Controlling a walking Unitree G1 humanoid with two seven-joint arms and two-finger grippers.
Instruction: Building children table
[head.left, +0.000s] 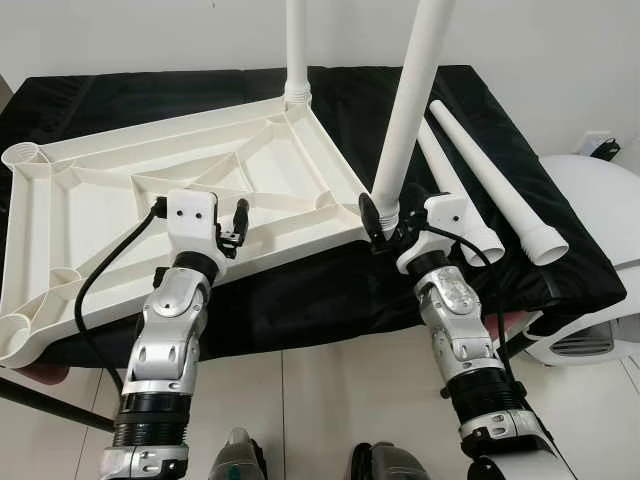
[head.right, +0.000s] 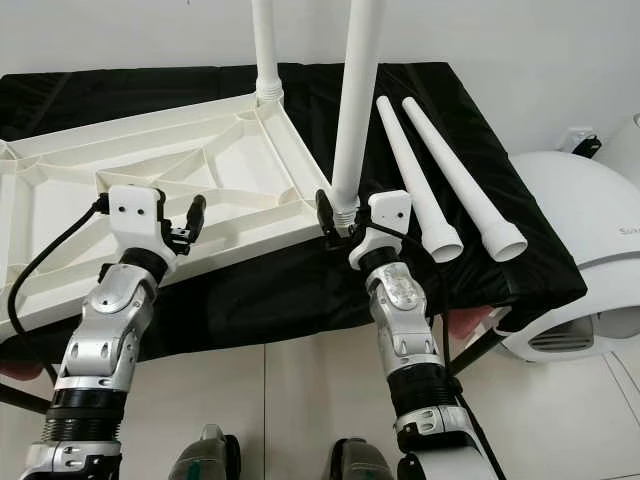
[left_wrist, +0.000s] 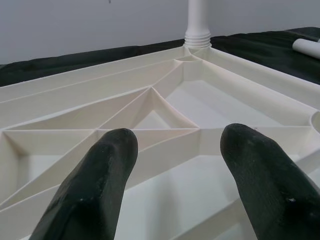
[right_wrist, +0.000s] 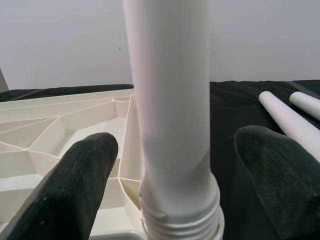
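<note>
A white ribbed tabletop (head.left: 120, 190) lies upside down on a black-covered surface (head.left: 150, 95). One white leg (head.left: 297, 50) stands upright in its far corner socket. A second leg (head.left: 412, 100) stands in the near right corner, tilted slightly. My right gripper (right_wrist: 175, 175) is open around the base of this leg, one finger on each side with a gap to it. My left gripper (left_wrist: 175, 165) is open and empty above the tabletop's near ribs, pointing toward the far leg. Two loose legs (head.left: 455, 190) (head.left: 495, 180) lie side by side on the cloth to the right.
A white rounded appliance (head.left: 590, 210) with a vent stands on the floor at the right, close to the surface's corner. A black frame bar (head.left: 40, 400) slants under the surface's near left. Pale floor tiles (head.left: 320, 400) lie between my arms. A white wall runs behind.
</note>
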